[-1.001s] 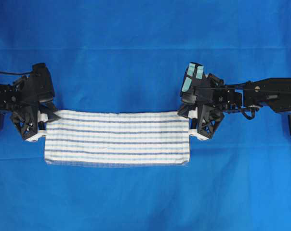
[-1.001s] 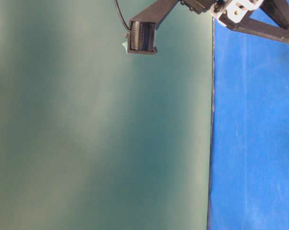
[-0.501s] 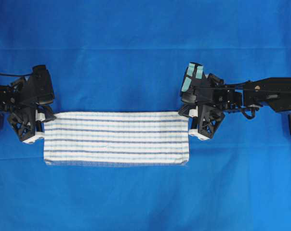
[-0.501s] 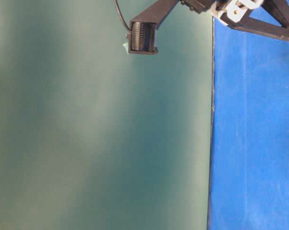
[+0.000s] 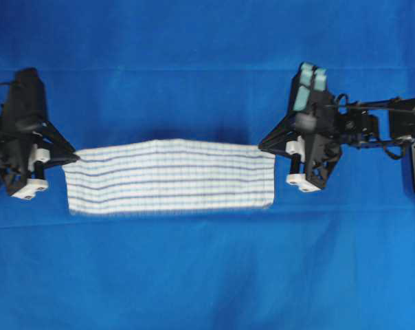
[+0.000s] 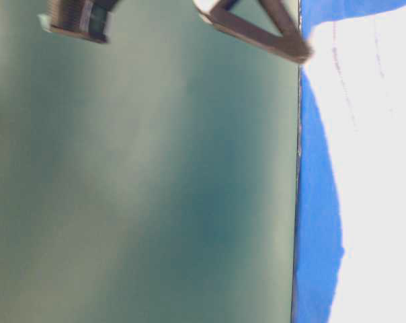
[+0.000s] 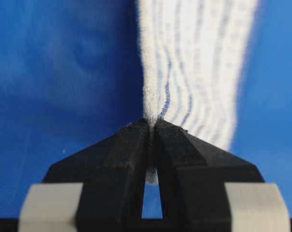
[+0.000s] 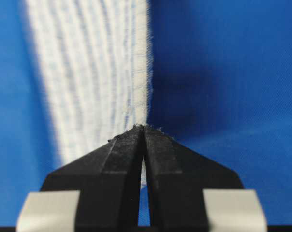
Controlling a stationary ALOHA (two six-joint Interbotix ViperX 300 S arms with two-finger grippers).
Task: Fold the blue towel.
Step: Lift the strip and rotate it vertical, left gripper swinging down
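Observation:
The blue towel (image 5: 170, 176), white with thin blue stripes, hangs as a long folded band between my two grippers above the blue table covering (image 5: 207, 62). My left gripper (image 5: 71, 158) is shut on its upper left corner; the cloth (image 7: 194, 63) runs out from between the pinched tips (image 7: 151, 122). At the upper right corner my right gripper (image 5: 265, 146) is shut on the towel (image 8: 88, 67), the edge caught in the tips (image 8: 142, 127). The towel's top edge bows up in the middle. In the table-level view the towel (image 6: 371, 168) is a bright white blur.
The solid blue covering (image 5: 207, 275) spreads all round the towel. A dark green wall (image 6: 142, 175) fills the left of the table-level view, with part of an arm (image 6: 257, 30) at the top. Arm bases stand at both side edges of the overhead view.
Both grippers closed on the towel's far corners and rose almost straight up. The towel lifted off the covering and now hangs stretched, blurred with motion.

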